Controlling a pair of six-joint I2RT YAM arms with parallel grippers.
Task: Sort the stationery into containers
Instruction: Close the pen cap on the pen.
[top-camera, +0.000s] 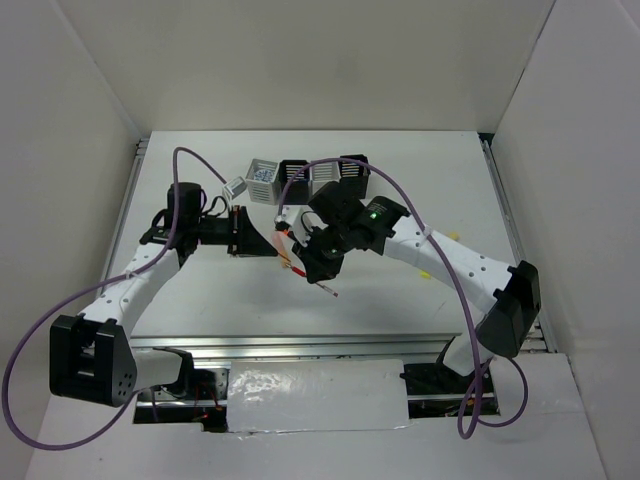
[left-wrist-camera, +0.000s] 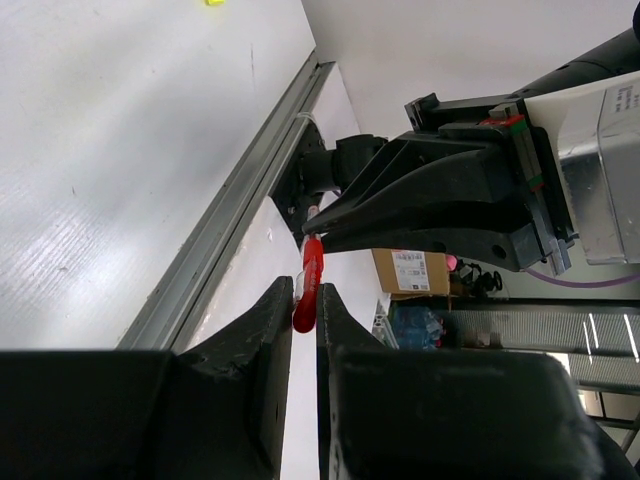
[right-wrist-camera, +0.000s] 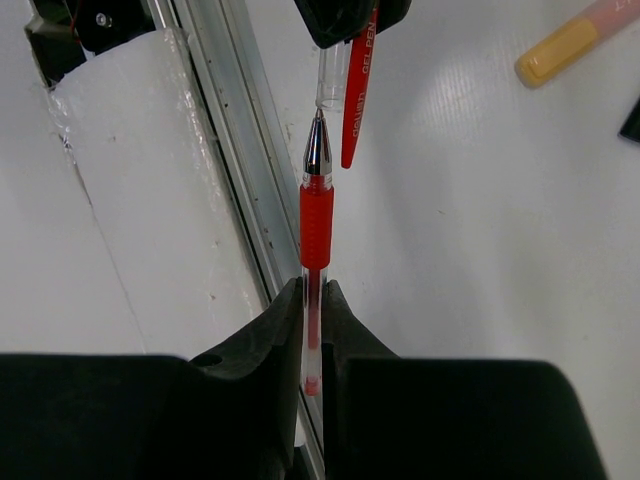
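Note:
My right gripper (right-wrist-camera: 313, 295) is shut on the middle of the thin red pen (right-wrist-camera: 315, 215) and holds it above the table. The pen's metal tip is at the mouth of its clear red-clip cap (right-wrist-camera: 358, 90). My left gripper (left-wrist-camera: 305, 300) is shut on that cap (left-wrist-camera: 312, 275). The two grippers meet tip to tip at mid-table, left (top-camera: 272, 240) and right (top-camera: 300, 250). The row of four grey and black slatted cups (top-camera: 305, 178) stands just behind them. A peach marker (right-wrist-camera: 570, 40) lies on the table beyond the pen.
The small grey piece (top-camera: 233, 187) left of the cups is my left gripper's camera. The held pen (top-camera: 325, 288) sticks out just in front of the right gripper. A yellow item (top-camera: 425, 272) shows under the right arm. A metal rail (right-wrist-camera: 240, 150) runs along the table's near edge.

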